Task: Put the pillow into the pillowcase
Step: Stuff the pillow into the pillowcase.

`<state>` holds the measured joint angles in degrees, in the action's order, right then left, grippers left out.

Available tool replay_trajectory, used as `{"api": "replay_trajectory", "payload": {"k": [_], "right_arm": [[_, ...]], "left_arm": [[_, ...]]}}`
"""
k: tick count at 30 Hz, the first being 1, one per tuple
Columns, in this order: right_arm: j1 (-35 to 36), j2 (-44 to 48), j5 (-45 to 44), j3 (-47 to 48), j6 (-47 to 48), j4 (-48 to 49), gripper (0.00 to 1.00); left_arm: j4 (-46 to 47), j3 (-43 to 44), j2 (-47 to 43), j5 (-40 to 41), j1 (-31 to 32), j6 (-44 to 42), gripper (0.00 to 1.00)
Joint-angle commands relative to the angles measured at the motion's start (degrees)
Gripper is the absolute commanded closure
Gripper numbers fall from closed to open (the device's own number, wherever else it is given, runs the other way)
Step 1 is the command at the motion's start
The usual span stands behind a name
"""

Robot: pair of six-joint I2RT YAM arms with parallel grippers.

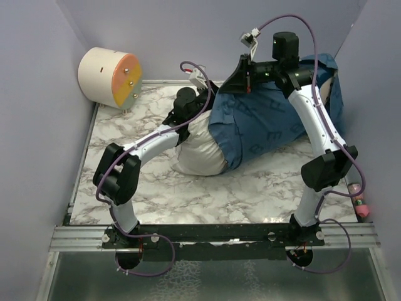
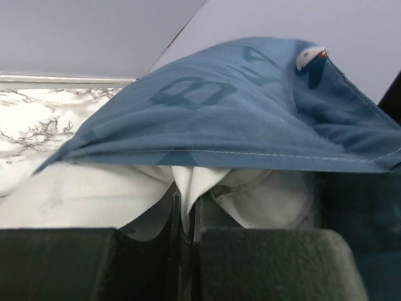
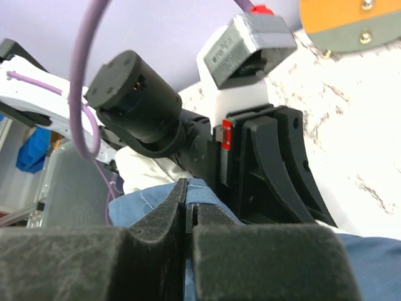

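Observation:
The white pillow (image 1: 200, 150) lies mid-table, its far end inside the mouth of the blue pillowcase (image 1: 269, 122). My left gripper (image 1: 202, 116) is at that mouth. In the left wrist view this gripper (image 2: 186, 210) is shut on a pinched fold of the pillow (image 2: 75, 194), just under the pillowcase (image 2: 250, 113) hem. My right gripper (image 1: 233, 86) holds the case's upper edge raised. The right wrist view shows it (image 3: 188, 199) shut on the blue pillowcase (image 3: 144, 204) edge, with the pillow (image 3: 150, 169) behind.
A cream cylinder with an orange face (image 1: 109, 76) lies in the back left corner. A small pink object (image 1: 359, 204) sits off the table's right edge. Purple walls close in on three sides. The two wrists are close together above the case's mouth.

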<state>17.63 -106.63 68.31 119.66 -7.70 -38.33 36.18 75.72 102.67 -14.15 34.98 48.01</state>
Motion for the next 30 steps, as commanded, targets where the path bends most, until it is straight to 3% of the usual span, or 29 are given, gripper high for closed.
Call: {"api": "replay_trajectory", "payload": {"k": [1, 4, 10, 11, 13, 17, 19, 23, 30], "right_arm": [[5.5, 0.6, 5.0, 4.4, -6.3, 17.0, 0.99], [9.7, -0.1, 3.6, 0.5, -0.8, 12.0, 0.99], [10.1, 0.6, 3.1, -9.2, 9.0, 3.2, 0.99], [10.1, 0.7, 2.6, -9.9, 10.8, 1.3, 0.98], [10.0, 0.7, 1.5, -10.4, 15.0, -2.8, 0.85], [7.9, 3.9, 3.3, -12.3, 21.8, -8.0, 0.49], [5.8, 7.2, 4.2, -14.0, 23.8, -8.4, 0.33], [3.9, 16.1, -0.2, -20.0, 26.4, -5.3, 0.13], [4.0, 28.5, -10.9, -35.6, 25.0, 6.1, 0.03]], "left_arm": [[3.1, 1.2, -3.3, -4.8, 4.5, 7.6, 1.0], [5.8, -2.3, -2.8, -2.2, 3.7, 11.3, 1.0], [8.6, -12.5, -2.3, 2.9, -0.6, 11.3, 1.0], [8.4, -13.1, -1.5, 2.6, -1.5, 10.6, 1.0], [7.6, -13.2, 0.7, 0.5, -3.4, 9.7, 0.99], [3.7, -13.5, 2.2, -4.2, -8.5, 8.7, 0.65], [-2.2, -13.0, 0.0, -4.0, -11.4, 3.8, 0.49], [-20.2, -9.6, -7.1, 1.5, -16.9, -11.1, 0.2], [-35.1, -10.9, -18.5, 4.8, -27.3, -24.7, 0.14]]}}
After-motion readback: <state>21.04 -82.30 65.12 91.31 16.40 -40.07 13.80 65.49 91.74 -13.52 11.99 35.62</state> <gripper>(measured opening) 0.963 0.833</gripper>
